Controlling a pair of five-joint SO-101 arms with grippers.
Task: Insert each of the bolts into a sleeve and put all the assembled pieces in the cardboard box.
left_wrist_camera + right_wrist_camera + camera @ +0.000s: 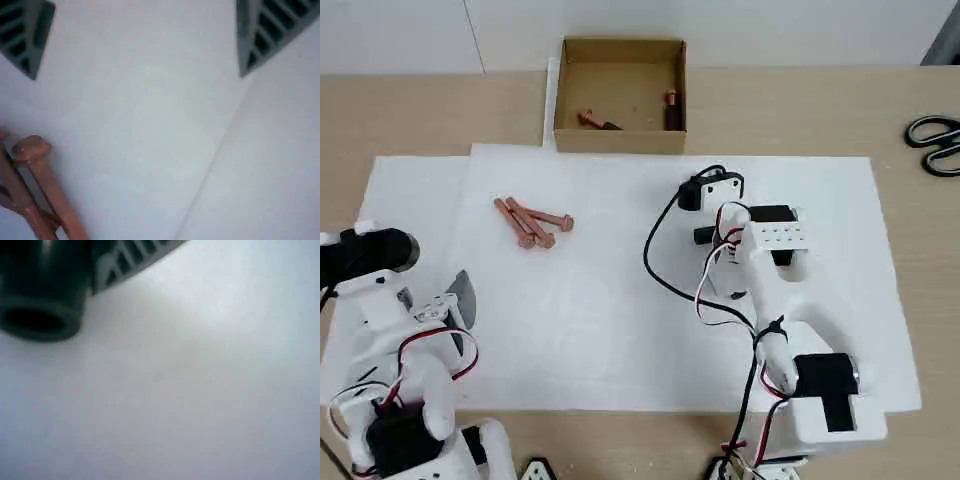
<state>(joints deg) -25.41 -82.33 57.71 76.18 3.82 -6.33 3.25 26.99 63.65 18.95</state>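
We see a light wooden tabletop (420, 110); a broad white paper sheet (600, 320) covers its middle; an open brown cardboard box (620, 140) sits at the sheet's far edge; black-handled scissors (932, 146) lie at the right.

High camera down over the whole table (420, 110); wrist cameras close above its white sheet (600, 330) (bolts (530, 224) in left's too).

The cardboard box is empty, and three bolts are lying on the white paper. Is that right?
Not quite. The cardboard box is not empty: the high view shows two pieces inside it, one piece lying flat and another piece by the right wall. The three bolts do lie on the white paper.
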